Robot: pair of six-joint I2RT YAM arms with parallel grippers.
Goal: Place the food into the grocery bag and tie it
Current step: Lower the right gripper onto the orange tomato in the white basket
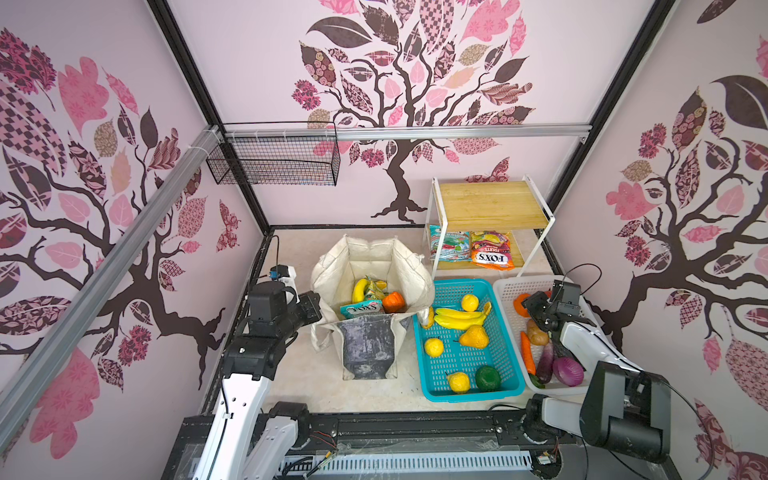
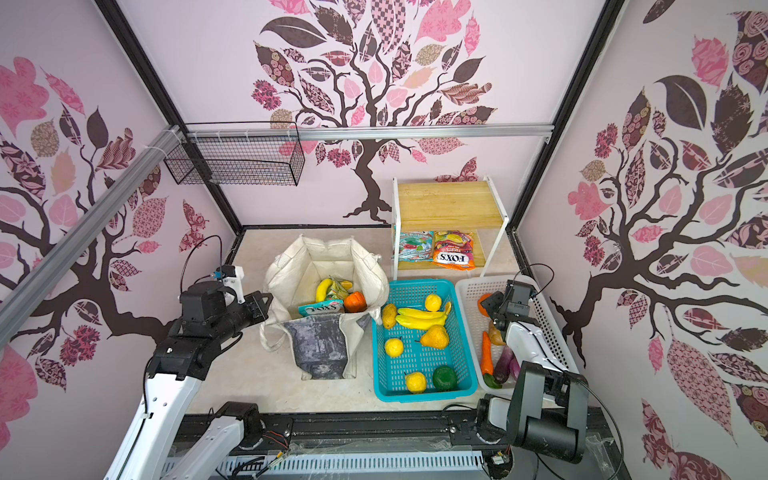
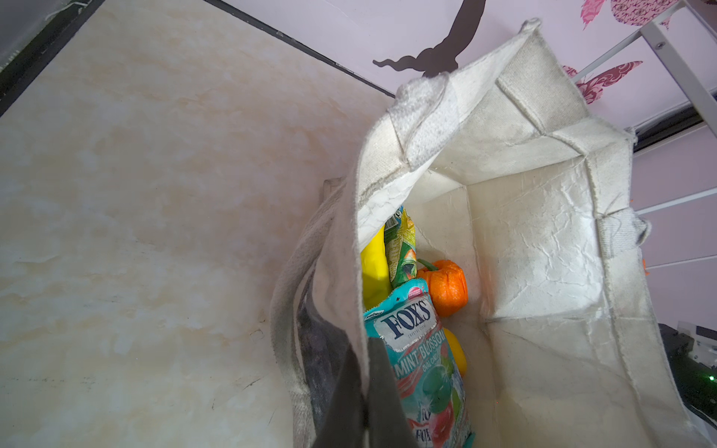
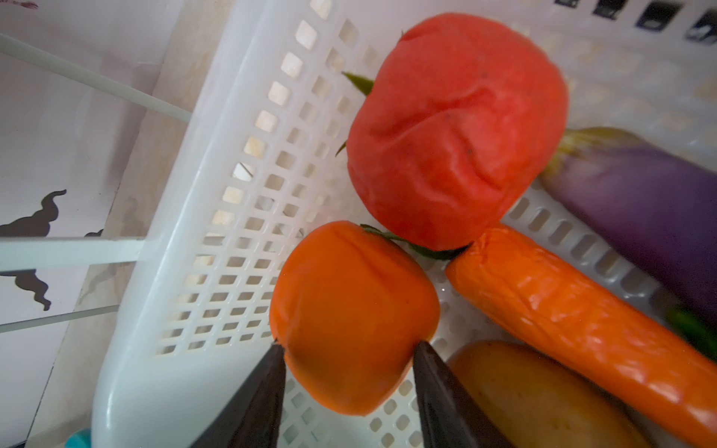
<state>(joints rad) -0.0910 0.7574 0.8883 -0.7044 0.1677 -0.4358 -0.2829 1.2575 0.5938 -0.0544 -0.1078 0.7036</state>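
The orange tomato [image 4: 353, 310] lies in the white basket [image 4: 217, 155], which stands on the table [image 1: 307, 374] at the far right, beyond the teal basket [image 1: 428, 374] from the grocery bag [image 1: 368, 349]. It touches the red tomato [image 4: 454, 128] and sits just beside the carrot [image 4: 574, 306] and the potato [image 4: 535, 395]. Its skin is creased and dented, so it is probably hollow, light and soft. A hard squeeze would likely buckle it, while a weak one on so round and smooth a body could let it pop out. The best hold is probably across its widest part, with the stem left alone. The right claw [image 4: 348, 347] stands about half open around it, both dark tips against its opposite flanks. The tomato rests on the basket floor, and how firm the grip is cannot be told. The grocery bag stands on the table left of the teal basket, its mouth open, with a banana [image 1: 359, 289] and a teal sweet packet [image 1: 361, 309] already inside. Its canvas is limp and would likely fold in if let go, so its rim is the place to hold it. The left claw [image 3: 362, 395] is closed tight on the bag's near wall at the rim, the cloth pinched between its fingers [image 3: 341, 407].
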